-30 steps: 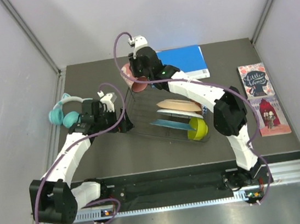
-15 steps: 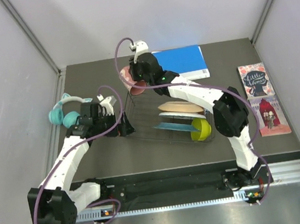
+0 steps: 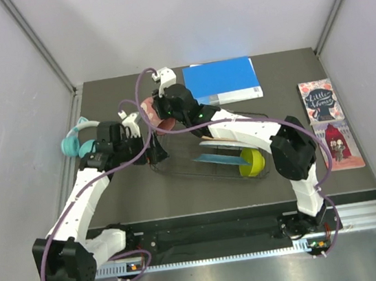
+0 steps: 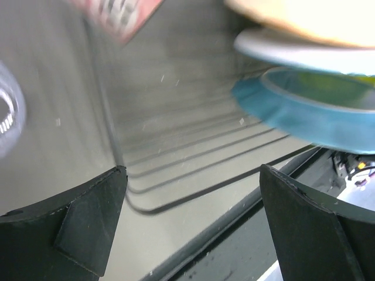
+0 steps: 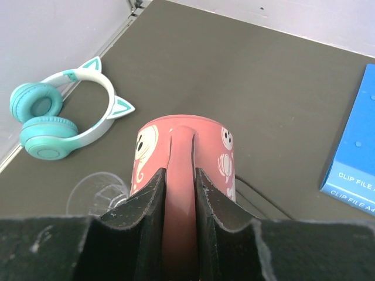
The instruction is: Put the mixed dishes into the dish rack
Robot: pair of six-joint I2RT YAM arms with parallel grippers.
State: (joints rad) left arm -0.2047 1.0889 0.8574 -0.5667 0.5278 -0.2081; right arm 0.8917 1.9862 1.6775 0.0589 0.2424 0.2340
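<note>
Right gripper is clenched on the handle of the pink mug, mouth facing away from the wrist camera. In the overhead view the mug hangs at the upper-left corner of the dish rack, not set down yet.

Left gripper is released, jaws wide and nothing between them. It hovers low over the rack's left end, looking along the wires.

Already racked toward the right:
- peach plate
- white plate
- teal plate
- yellow-green bowl, at the right end

The clear cup stands on the bench, just below and left of the mug in the right wrist view. It's hard to see, being transparent.

I judge the step to be mug placement. To do it well I'd:
- bring the mug down over the bare wires at the left end, well short of the plates
- watch the clear cup and the left gripper, since both sit near the drop path; I'd pull the left arm back first
- let go only once the mug's weight is on the wires, because a handle pinch lets it swing

The teal cat-ear headphones and the blue clip file are out of the way.
</note>
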